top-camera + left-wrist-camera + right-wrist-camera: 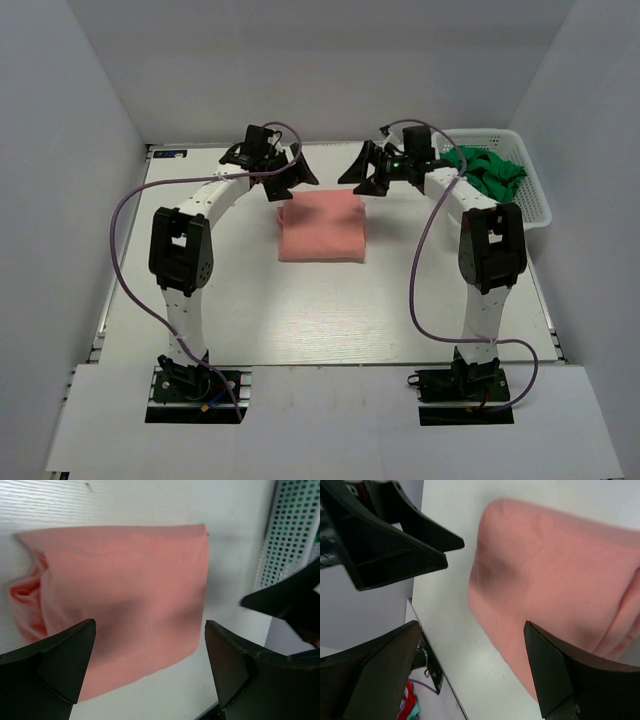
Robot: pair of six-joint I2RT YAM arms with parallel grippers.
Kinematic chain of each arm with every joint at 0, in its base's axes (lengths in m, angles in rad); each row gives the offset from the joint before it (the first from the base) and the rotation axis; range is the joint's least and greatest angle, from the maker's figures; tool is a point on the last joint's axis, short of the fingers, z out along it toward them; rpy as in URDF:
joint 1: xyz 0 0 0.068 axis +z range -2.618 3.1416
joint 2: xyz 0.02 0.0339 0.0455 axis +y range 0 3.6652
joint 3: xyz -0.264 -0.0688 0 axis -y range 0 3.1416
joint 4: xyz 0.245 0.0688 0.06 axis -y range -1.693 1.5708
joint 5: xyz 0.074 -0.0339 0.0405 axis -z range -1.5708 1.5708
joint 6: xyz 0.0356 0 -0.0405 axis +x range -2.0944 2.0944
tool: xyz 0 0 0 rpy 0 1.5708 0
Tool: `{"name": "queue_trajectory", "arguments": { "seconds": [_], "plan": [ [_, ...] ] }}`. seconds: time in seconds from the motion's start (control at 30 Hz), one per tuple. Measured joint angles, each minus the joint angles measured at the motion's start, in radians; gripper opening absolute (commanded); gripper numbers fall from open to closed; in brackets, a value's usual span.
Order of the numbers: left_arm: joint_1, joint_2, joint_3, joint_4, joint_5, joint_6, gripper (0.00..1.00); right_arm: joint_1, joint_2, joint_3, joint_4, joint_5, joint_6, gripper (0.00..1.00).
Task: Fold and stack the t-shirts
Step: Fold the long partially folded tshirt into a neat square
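Observation:
The salmon-pink shirt (321, 226) lies folded into a neat rectangle in the middle of the table. It also shows in the left wrist view (120, 600) and the right wrist view (555, 580). My left gripper (292, 179) is open and empty, hovering above the shirt's far left corner. My right gripper (363, 176) is open and empty, above the far right corner. In the wrist views, the left gripper (150, 630) and the right gripper (472, 630) each have jaws spread wide with nothing between them. The bright green garment (487, 169) lies crumpled in the basket.
The white lattice basket (535, 205) stands at the table's far right and shows in the left wrist view (290, 530). White walls close in the table at the back and sides. The table's far edge (427, 650) lies just beyond the shirt.

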Motion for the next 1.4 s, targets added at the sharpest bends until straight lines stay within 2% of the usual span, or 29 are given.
{"name": "queue_trajectory", "arguments": {
  "seconds": [0.37,0.5,0.73,0.9,1.07,1.2,1.4],
  "plan": [
    [0.004,0.083,-0.180,0.066,0.076,-0.012,1.00,0.024,0.112,-0.267,0.226,0.038,0.085,0.90],
    [0.015,0.080,-0.180,0.075,0.075,-0.016,1.00,0.019,0.116,-0.270,0.266,0.032,0.082,0.90],
    [0.008,0.082,-0.122,0.006,0.016,0.022,1.00,0.024,0.102,-0.225,0.227,0.045,0.019,0.90],
    [-0.001,0.020,-0.107,-0.052,-0.090,0.043,1.00,0.026,-0.049,-0.243,0.180,0.100,-0.015,0.90],
    [-0.003,-0.095,-0.156,-0.103,-0.146,0.042,1.00,0.025,-0.344,-0.401,0.190,0.186,-0.032,0.90],
    [-0.005,-0.101,-0.187,-0.125,-0.174,0.033,1.00,0.024,-0.480,-0.491,0.145,0.276,-0.060,0.90],
    [-0.019,-0.027,-0.215,-0.140,-0.193,0.024,0.79,0.020,-0.558,-0.546,0.001,0.397,-0.111,0.90]
  ]
}}
